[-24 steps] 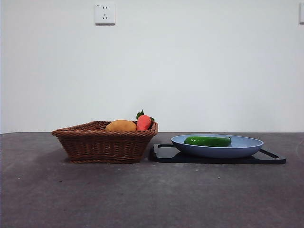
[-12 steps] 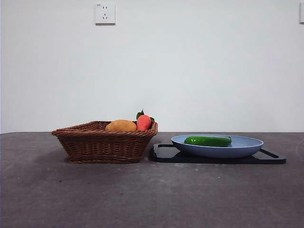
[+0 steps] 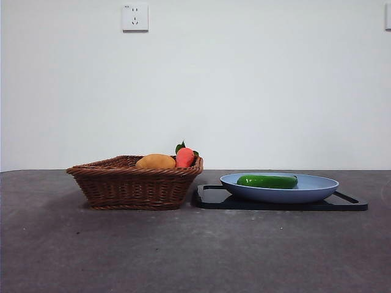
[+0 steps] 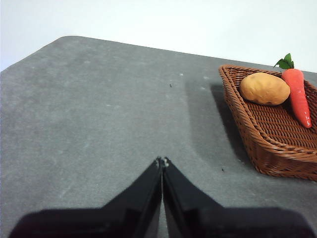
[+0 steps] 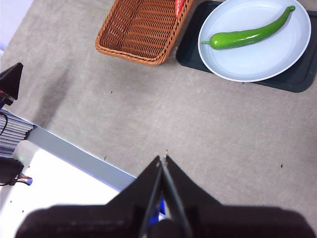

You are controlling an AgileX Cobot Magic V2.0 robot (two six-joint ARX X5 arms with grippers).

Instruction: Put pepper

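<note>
Both pincers are pressed closed and hold nothing. Nearest the right pincer (image 5: pixel 164 157) the grey bench (image 5: pixel 208 129) breaks off at its edge; beyond that lies open, bare surface. Farther out, well apart from it, the pepper (image 5: pixel 247 34) lies lengthwise in the blue plate (image 5: pixel 257 62), which sits on a black tray (image 5: pixel 190 42) just beside the wicker basket (image 5: pixel 138 29). Bare bench also stretches ahead of the left pincer (image 4: pixel 162 160), with that basket off to one side.
</note>
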